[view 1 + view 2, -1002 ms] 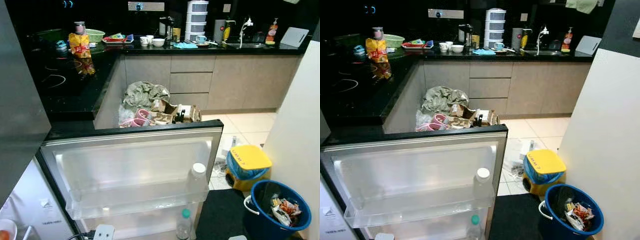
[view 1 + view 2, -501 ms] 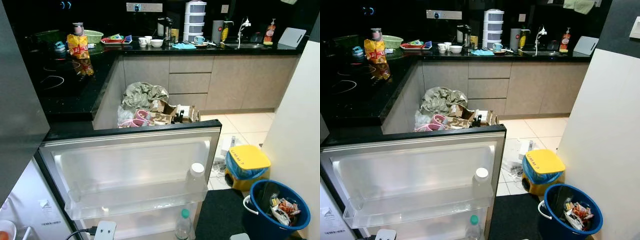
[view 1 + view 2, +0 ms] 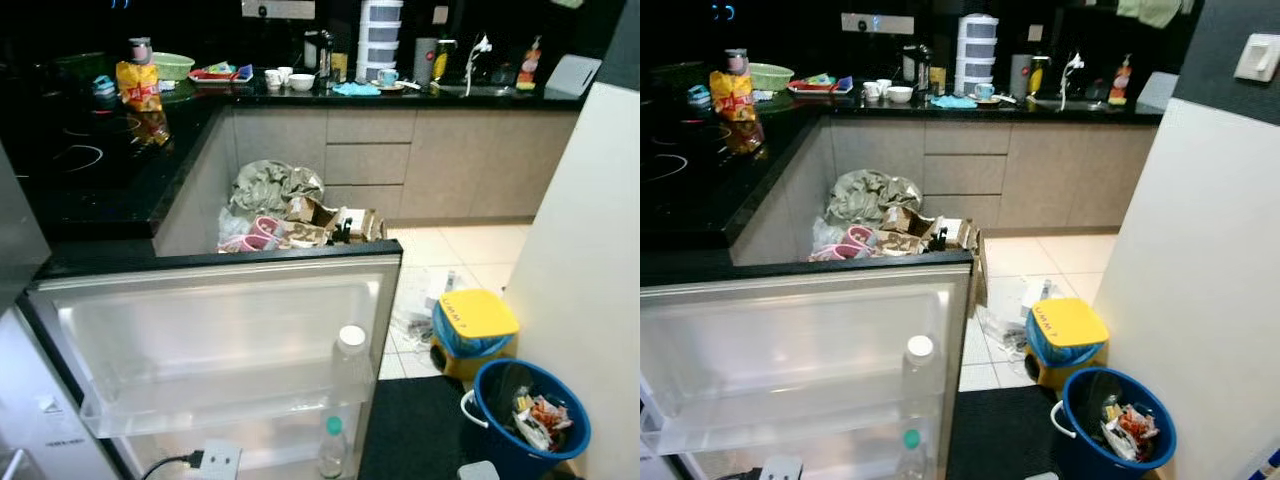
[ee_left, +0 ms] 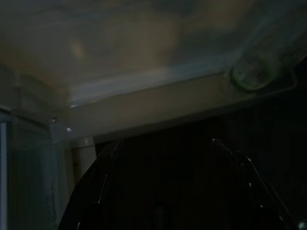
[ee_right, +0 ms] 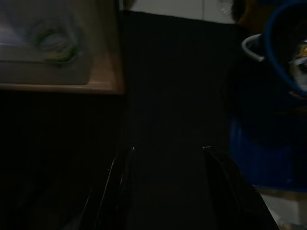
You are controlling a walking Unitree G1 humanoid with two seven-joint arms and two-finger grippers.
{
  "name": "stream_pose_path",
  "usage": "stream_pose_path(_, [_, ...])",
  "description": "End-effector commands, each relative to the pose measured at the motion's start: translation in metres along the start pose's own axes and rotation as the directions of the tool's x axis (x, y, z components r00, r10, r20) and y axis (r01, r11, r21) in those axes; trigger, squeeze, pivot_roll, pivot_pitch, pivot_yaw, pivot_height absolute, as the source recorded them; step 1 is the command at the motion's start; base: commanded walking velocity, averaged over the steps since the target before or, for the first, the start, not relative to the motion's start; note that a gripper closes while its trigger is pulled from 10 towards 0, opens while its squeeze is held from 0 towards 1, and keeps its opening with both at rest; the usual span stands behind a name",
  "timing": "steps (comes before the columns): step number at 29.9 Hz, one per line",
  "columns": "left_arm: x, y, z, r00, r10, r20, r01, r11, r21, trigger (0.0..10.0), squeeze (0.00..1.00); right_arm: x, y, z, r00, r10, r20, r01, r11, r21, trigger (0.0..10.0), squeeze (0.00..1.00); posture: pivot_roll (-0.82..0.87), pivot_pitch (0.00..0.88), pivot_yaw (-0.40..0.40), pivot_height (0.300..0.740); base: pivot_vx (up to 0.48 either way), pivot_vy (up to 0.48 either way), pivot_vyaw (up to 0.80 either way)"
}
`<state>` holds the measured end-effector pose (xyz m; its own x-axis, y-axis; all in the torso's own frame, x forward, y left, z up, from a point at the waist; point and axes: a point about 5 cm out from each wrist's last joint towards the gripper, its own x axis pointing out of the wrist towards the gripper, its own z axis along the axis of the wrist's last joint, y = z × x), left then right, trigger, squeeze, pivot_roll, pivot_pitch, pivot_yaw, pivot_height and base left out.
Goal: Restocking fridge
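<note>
A: What is the biggest thing here?

B: The open fridge door point(image 3: 220, 320). It swings out in front of the robot, with a black top edge and see-through shelves on its inside.

A: And behind it?

B: A long black counter point(image 3: 120, 180) that bends around the corner of the kitchen. A yellow snack bag point(image 3: 134, 85) stands on it, near a green bowl point(image 3: 172, 65).

A: What is on the floor?

B: A heap of bags and boxes point(image 3: 290, 210) lies just past the door. To the right sits a blue bucket point(image 3: 530, 420) full of trash, and beside it a bin with a yellow lid point(image 3: 475, 315).

A: Where are the drinks?

B: A clear bottle with a white cap point(image 3: 350, 360) stands in the upper door shelf, at its right end. A bottle with a green cap point(image 3: 332, 445) stands in the shelf below it.

A: What about the claws?

B: The left gripper point(image 4: 163, 187) hangs low by the door shelf, in the dark. Its fingers are spread apart and hold nothing. The right gripper point(image 5: 165, 187) hangs over the black mat point(image 3: 1000, 430), near the bucket. Its fingers are apart too, with nothing between them.
</note>
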<state>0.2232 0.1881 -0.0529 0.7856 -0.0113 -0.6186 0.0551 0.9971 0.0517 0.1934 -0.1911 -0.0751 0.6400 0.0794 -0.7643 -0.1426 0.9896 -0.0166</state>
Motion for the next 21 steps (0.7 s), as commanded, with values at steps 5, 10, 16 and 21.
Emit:
stream_pose_path(5, [-0.0030,0.0041,-0.0075,1.000,0.023,-0.021,-0.024,1.000,-0.017,10.0,0.00,0.0027,0.0053,0.0099,0.999,0.029,0.030,-0.028,0.999,-0.023,10.0,0.00,-0.02,0.043,-0.039,0.740,0.000,-0.480,0.80])
stream_pose_path(10, [-0.0033,0.0046,-0.0080,0.999,0.028,-0.021,-0.028,0.999,-0.022,10.0,0.00,0.0030,0.0048,0.0113,0.999,0.026,0.033,-0.025,0.999,-0.021,10.0,0.00,-0.02,0.043,-0.039,0.740,0.000,-0.480,0.80])
stream_pose_path(16, [-0.0034,0.0052,-0.0082,0.999,0.032,-0.022,-0.032,0.999,-0.023,10.0,0.00,0.0028,0.0038,0.0112,0.999,0.025,0.031,-0.024,0.999,-0.024,10.0,0.00,-0.02,0.047,-0.041,0.740,0.000,-0.480,0.80])
stream_pose_path(21, [-0.0037,0.0070,-0.0087,0.999,0.037,-0.025,-0.038,0.999,-0.025,10.0,0.00,0.0024,0.0018,0.0106,0.999,0.008,0.033,-0.008,1.000,-0.007,10.0,0.00,-0.03,0.050,-0.041,0.740,0.000,-0.480,0.32])
